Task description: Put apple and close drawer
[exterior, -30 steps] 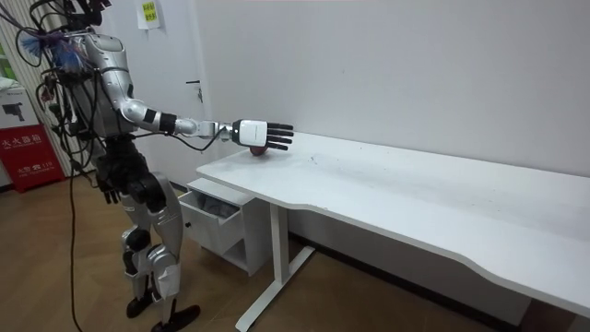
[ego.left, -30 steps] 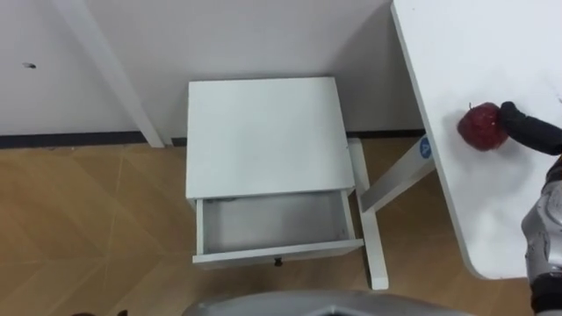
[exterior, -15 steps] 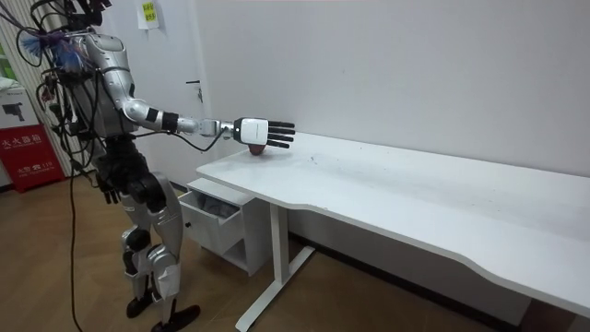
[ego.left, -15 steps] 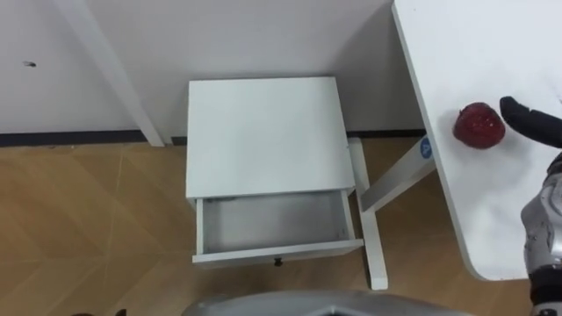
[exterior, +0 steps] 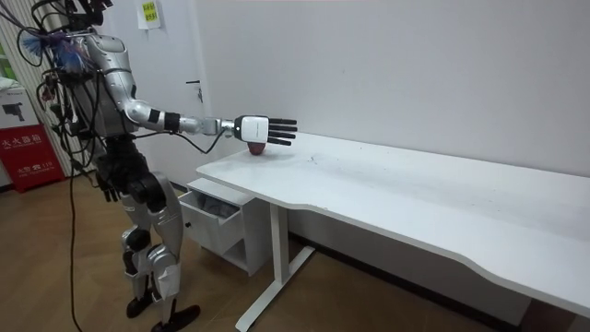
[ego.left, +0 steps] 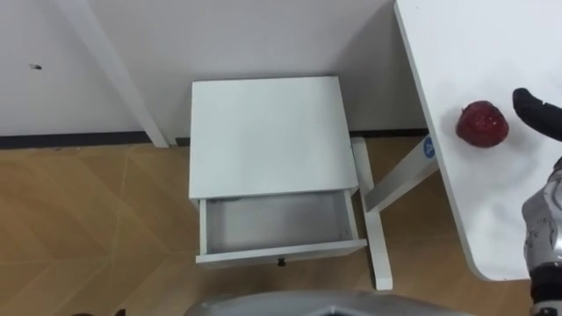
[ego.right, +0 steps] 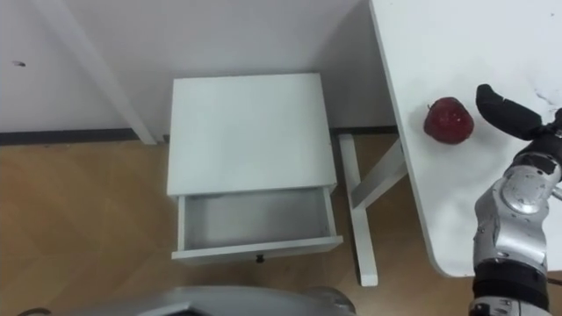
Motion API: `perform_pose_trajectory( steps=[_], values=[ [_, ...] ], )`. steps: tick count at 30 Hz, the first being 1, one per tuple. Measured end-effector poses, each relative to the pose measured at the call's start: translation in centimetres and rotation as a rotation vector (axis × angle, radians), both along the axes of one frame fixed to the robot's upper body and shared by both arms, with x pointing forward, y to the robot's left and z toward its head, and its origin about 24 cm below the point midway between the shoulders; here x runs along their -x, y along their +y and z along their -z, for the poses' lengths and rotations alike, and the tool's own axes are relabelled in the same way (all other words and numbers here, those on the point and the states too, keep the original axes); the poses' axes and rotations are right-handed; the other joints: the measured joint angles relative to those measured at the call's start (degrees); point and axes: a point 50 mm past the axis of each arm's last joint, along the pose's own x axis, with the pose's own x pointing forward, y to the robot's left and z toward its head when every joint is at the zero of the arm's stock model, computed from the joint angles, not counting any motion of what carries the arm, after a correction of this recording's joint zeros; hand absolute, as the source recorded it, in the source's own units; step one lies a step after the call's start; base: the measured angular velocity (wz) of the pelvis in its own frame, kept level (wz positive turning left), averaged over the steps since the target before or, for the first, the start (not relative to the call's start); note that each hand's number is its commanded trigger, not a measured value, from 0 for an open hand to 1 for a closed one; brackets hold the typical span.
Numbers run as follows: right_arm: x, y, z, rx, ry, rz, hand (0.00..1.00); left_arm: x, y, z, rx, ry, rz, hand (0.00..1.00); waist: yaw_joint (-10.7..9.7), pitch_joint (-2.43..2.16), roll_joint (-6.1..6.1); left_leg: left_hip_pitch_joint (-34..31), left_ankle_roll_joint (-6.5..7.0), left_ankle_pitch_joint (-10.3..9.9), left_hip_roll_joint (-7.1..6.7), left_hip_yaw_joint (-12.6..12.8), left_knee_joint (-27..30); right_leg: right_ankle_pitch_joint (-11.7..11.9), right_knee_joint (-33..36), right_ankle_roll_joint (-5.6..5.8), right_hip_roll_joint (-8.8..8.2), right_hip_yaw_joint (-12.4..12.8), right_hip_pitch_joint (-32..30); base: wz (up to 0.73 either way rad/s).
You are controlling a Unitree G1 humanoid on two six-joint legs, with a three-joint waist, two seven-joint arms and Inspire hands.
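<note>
Status: neither part of the task is done.

- The apple (ego.left: 482, 124) sits on the white worktop (ego.left: 492, 219), near the edge that faces the cabinet (ego.left: 272, 132). It is not picked up.
- The drawer (ego.left: 277, 224) stands pulled out at the front of the cabinet. Its inside is bare as far as visible.
- The right hand (ego.right: 505, 114) is released, with its fingers straight in the room view, where it is stretched over the worktop at the apple's spot. In the eye views a dark fingertip lies just beside the apple, on the side away from the cabinet, with a clear gap of worktop between them. It holds nothing.
- The robot stands by the cabinet at the end of the worktop, right arm reached out sideways.

Left to do, as judged: close the hand round the apple, carry it across and lower it into the drawer, then push the drawer shut.

Change over the last second:
- The fingertip was against the apple's side a second ago. It now stands off from it.
- In the room view the hand sits slightly higher.
- The apple keeps roughly its place.
- A small shift of the whole eye view is the camera's own.
</note>
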Motion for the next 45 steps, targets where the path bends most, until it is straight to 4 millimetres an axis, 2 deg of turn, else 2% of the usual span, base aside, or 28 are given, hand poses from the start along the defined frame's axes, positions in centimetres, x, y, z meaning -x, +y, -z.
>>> perform_pose_trajectory(
  steps=[9,19,25,34,38,39,40,41,42,45],
  values=[
    [-0.2,0.3,0.1,0.035,0.028,-0.050,0.00,0.1,-0.1,0.0,0.003,0.002,0.001,0.00,0.1,0.09,-0.25,0.1,0.00,0.0,0.05,0.2,0.0,0.0,0.0,0.00,0.08,0.3,-0.1,0.00],
    [-1.1,2.8,1.0,0.105,0.123,-0.262,0.00,0.1,-0.1,0.0,0.010,0.004,0.002,0.00,0.7,-0.12,-1.27,0.0,-0.02,0.0,0.10,0.0,0.2,0.0,0.0,-0.02,0.07,-0.1,0.0,0.00],
    [-0.6,2.9,1.5,0.127,0.168,-0.310,0.00,0.1,0.0,0.0,0.006,0.005,0.000,0.00,1.6,-0.10,-1.23,0.1,-0.02,0.0,0.09,-0.1,0.3,0.0,-0.1,-0.02,0.04,-0.1,0.3,0.01],
    [0.1,2.9,2.1,0.116,0.202,-0.339,0.00,0.5,-0.1,0.1,0.008,0.021,-0.004,0.00,1.1,0.08,-0.64,-0.1,-0.04,0.0,0.10,-0.1,0.1,0.0,-0.1,-0.02,0.04,-0.4,0.4,0.00],
    [0.8,2.9,3.4,0.118,0.281,-0.368,0.00,0.5,-0.1,0.1,0.008,0.022,-0.003,0.00,1.2,0.08,-0.69,0.5,-0.04,0.0,0.11,-0.2,0.1,0.0,-0.1,-0.02,-0.06,-1.0,1.1,0.06],
    [1.0,2.8,3.7,0.115,0.298,-0.370,0.59,0.5,-0.1,0.1,0.008,0.022,-0.003,0.00,1.3,0.08,-0.70,0.6,-0.05,0.0,0.10,-0.2,0.1,0.0,-0.1,-0.02,-0.07,-1.1,1.2,0.00],
    [1.3,2.9,4.1,0.131,0.318,-0.379,0.93,0.6,-0.1,0.1,0.008,0.026,-0.004,0.00,1.3,0.08,-0.66,0.9,-0.04,-0.1,0.10,-0.4,0.0,0.0,-0.1,-0.02,-0.07,-1.0,1.5,0.04],
    [1.4,2.9,4.3,0.136,0.326,-0.380,1.00,0.7,0.0,0.1,0.006,0.029,-0.005,0.00,1.3,0.07,-0.65,1.0,-0.04,-0.1,0.10,-0.5,0.0,0.0,-0.2,-0.02,-0.05,-1.1,1.8,0.04],
    [1.6,2.9,4.5,0.137,0.339,-0.380,1.00,0.7,0.0,0.1,0.004,0.030,-0.004,0.00,1.3,0.08,-0.60,1.0,-0.04,-0.1,0.09,-0.6,0.0,0.0,-0.3,-0.02,-0.05,-1.2,1.8,0.06],
    [2.3,2.9,5.5,0.162,0.386,-0.387,1.00,1.1,0.1,0.1,0.003,0.047,-0.006,0.00,1.3,-0.46,-1.33,1.0,-0.07,-0.1,0.08,-0.9,0.1,0.0,-0.9,-0.02,-0.04,-1.7,2.4,0.07]
  ],
)
